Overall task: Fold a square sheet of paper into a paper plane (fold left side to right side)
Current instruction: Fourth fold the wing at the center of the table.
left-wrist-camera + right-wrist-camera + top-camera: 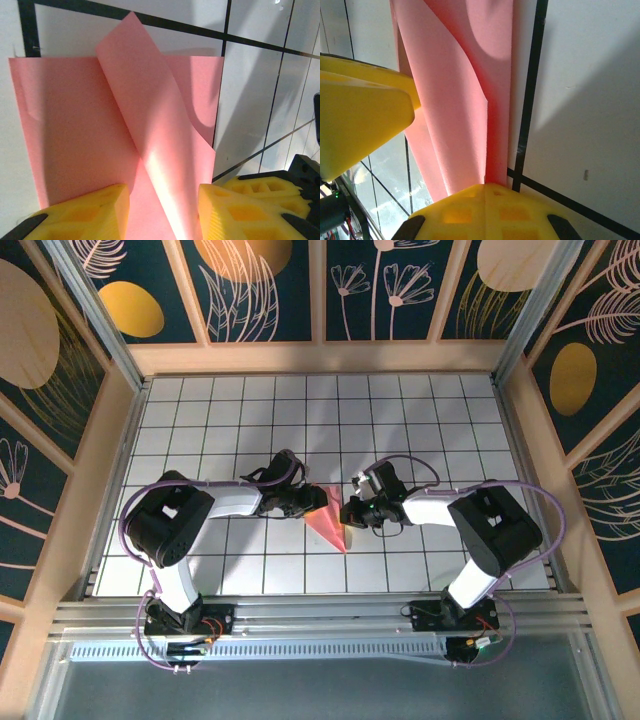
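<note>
Table (200, 420): white grid, dark lines.
Paper (327, 522): pink, part-folded, near table centre, point toward 6 o'clock.
Left fingers (85, 212): at paper's 10 o'clock, apart, straddling raised flap.
Right fingers (365, 115): at its 2 o'clock, nearly shut, paper edge between.

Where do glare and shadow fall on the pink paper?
Left wrist: a bright glare stripe runs down the raised flap of the pink paper, shadow on its left part. Right wrist: curved shadow near the top; yellow finger blurred.
</note>
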